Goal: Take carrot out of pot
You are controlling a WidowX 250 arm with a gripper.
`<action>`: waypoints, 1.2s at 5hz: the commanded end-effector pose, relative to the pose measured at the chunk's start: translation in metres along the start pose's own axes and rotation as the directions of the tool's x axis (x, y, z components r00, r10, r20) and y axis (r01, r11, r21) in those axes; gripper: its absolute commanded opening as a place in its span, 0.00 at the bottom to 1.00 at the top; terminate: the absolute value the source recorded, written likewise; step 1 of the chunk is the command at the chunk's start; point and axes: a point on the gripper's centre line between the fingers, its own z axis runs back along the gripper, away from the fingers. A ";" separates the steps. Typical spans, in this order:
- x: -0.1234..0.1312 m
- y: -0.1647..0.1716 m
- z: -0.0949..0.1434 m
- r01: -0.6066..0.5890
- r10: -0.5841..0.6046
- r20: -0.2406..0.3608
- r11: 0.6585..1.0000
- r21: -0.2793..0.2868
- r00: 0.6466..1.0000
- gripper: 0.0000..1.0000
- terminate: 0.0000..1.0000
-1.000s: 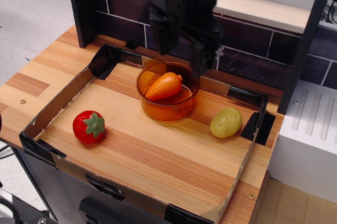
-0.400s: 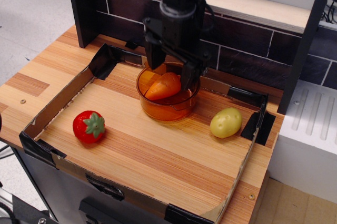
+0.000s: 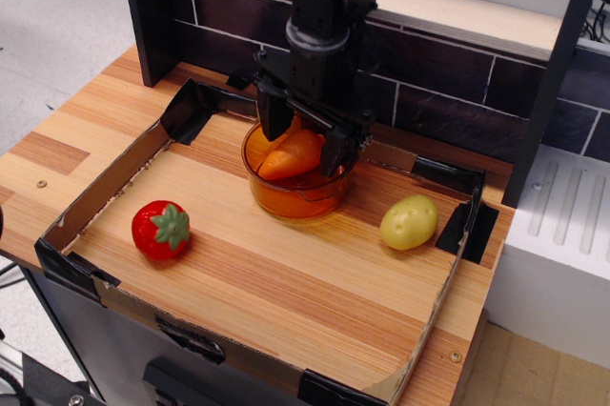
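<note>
The orange carrot (image 3: 289,156) lies tilted inside the translucent amber pot (image 3: 291,198), which stands at the back middle of the wooden board. My black gripper (image 3: 304,148) has come down from above into the pot. Its jaws are open and stand on either side of the carrot, one finger (image 3: 273,120) at the carrot's back left and the other (image 3: 335,151) at its thick right end. The fingers are close to the carrot; I cannot tell if they touch it.
A red strawberry (image 3: 160,229) lies at the left of the board and a yellow-green potato (image 3: 409,222) at the right. A low cardboard rim (image 3: 105,184) with black tape runs around the board. A dark brick wall (image 3: 448,91) stands close behind the pot.
My gripper has come down from above the pot's back rim into the pot, around the carrot. The pot has shifted slightly to the left.
</note>
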 end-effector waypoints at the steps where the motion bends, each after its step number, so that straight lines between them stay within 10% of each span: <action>1: 0.007 0.007 -0.003 -0.012 0.011 0.026 0.999 0.031 1.000 1.00 0.00; 2: 0.004 0.006 -0.005 -0.012 0.012 0.022 0.999 0.033 1.000 1.00 0.00; 3: 0.003 0.007 -0.006 -0.020 0.019 0.030 0.999 0.028 0.999 0.00 0.00; 6: 0.004 0.009 0.048 -0.065 0.066 0.150 0.998 -0.013 0.987 0.00 0.00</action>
